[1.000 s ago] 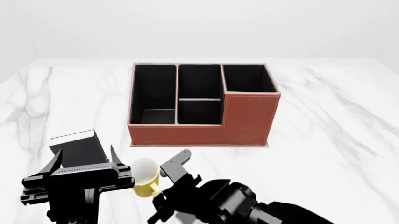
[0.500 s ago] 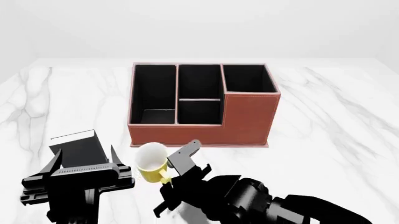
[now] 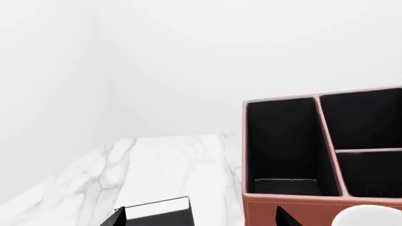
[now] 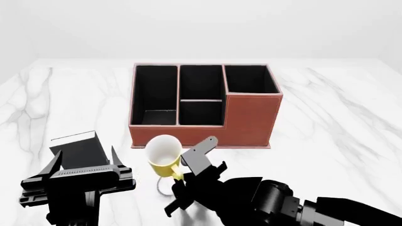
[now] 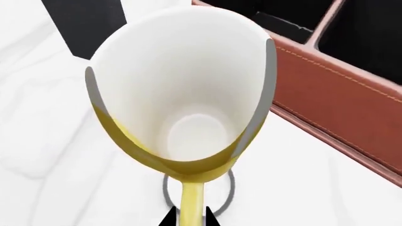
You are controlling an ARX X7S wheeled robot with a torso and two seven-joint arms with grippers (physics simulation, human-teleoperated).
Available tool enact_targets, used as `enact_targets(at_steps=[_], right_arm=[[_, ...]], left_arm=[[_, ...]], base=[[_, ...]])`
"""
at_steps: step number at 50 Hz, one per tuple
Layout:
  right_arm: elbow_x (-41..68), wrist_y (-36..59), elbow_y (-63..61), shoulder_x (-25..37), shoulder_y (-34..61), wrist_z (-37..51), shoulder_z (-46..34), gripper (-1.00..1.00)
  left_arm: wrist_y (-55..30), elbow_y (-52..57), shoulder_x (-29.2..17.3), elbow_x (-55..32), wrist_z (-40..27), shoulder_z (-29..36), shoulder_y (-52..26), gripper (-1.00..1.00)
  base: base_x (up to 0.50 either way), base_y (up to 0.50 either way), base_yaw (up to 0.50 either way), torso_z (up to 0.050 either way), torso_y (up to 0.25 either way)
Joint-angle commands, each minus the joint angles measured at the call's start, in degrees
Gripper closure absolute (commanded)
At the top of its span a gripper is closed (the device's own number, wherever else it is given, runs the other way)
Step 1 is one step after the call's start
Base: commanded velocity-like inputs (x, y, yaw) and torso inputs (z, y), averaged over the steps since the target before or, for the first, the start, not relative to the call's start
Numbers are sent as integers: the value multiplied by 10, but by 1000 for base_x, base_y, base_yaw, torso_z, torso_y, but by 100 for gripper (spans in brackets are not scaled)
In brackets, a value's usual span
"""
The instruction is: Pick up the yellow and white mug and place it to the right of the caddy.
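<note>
The yellow and white mug [image 4: 164,156] hangs above the marble table, just in front of the caddy's front left. My right gripper [image 4: 180,173] is shut on its yellow handle [image 5: 190,202], and the mug [image 5: 182,99] fills the right wrist view with its white inside showing. The reddish-brown caddy [image 4: 207,127] stands mid-table with black-lined compartments, its right corner taller; it also appears as caddy [image 3: 314,207] and caddy [image 5: 339,99]. My left gripper [image 4: 82,165] stands open at the near left, its fingertips [image 3: 118,217] wide apart with nothing between them.
A small black box [image 4: 78,149] with a white edge lies on the table left of the mug, just beyond my left gripper, also seen as the box [image 3: 157,214]. White marble table [image 4: 333,117] stretches to the right of the caddy.
My right gripper has lifted the mug off the table and carried it up and a little to the right, towards the caddy's front. The left arm has not moved.
</note>
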Motion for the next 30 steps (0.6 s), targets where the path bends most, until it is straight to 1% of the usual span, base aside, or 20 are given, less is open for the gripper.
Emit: enact_targets(at_steps=[1,30], right_arm=[[-11,2,-50,43,7,27,19,100],[11,-16,-133,160,3,98,56,100]], left_arm=[[4,-5,0,-2,1,2,-2,-100],[-1,-3,-8,-8,-9,10,-8,-100]], base=[[0,0,0,0,0],[0,0,0,0,0]])
